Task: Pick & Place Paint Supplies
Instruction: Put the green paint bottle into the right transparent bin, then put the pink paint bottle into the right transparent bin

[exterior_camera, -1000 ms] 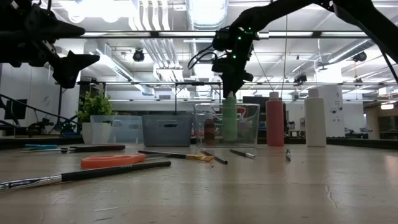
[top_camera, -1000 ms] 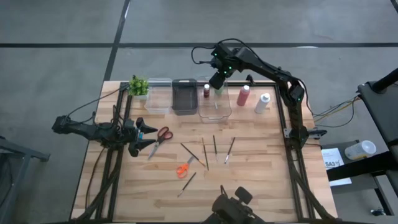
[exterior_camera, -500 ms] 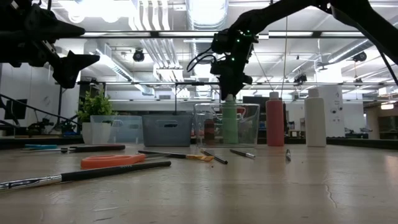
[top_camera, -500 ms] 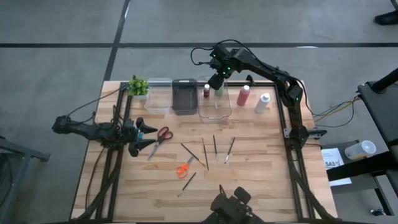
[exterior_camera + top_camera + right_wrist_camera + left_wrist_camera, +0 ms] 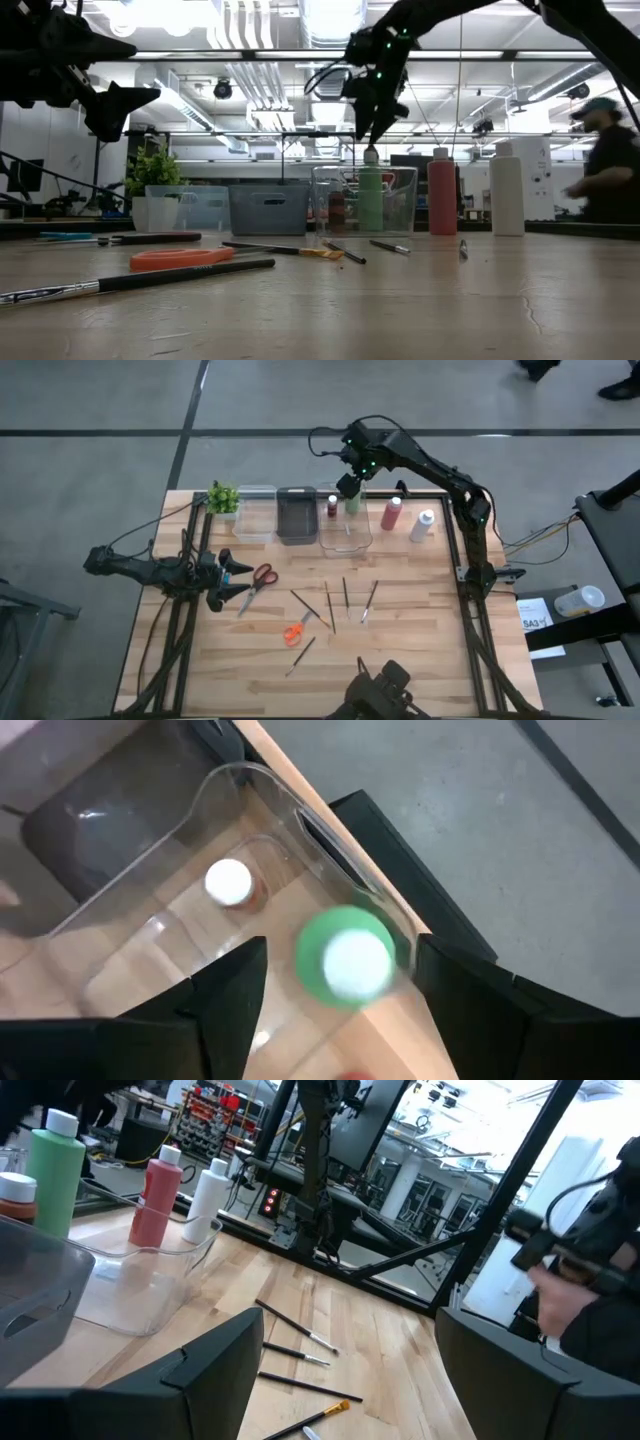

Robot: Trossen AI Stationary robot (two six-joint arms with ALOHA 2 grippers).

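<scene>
A green paint bottle (image 5: 370, 197) with a white cap stands upright on its base inside the clear bin (image 5: 346, 532), next to a small dark red bottle (image 5: 332, 506). My right gripper (image 5: 370, 128) hangs open just above the green bottle's cap, fingers pointing down, touching nothing. A pink-red bottle (image 5: 391, 513) and a white bottle (image 5: 423, 525) stand on the table right of the bin. Several thin brushes (image 5: 329, 607), an orange tool (image 5: 293, 633) and red-handled scissors (image 5: 262, 577) lie on the table. My left gripper (image 5: 238, 575) waits open at the table's left, beside the scissors.
A dark bin (image 5: 296, 515), another clear bin (image 5: 255, 510) and a small potted plant (image 5: 223, 497) line the far edge left of the green bottle. A person (image 5: 603, 160) moves behind the table's right side. Bare wood lies along the near edge.
My right gripper has risen from around the green bottle's cap and now hangs clear above it. The green bottle stays upright in the clear bin.
</scene>
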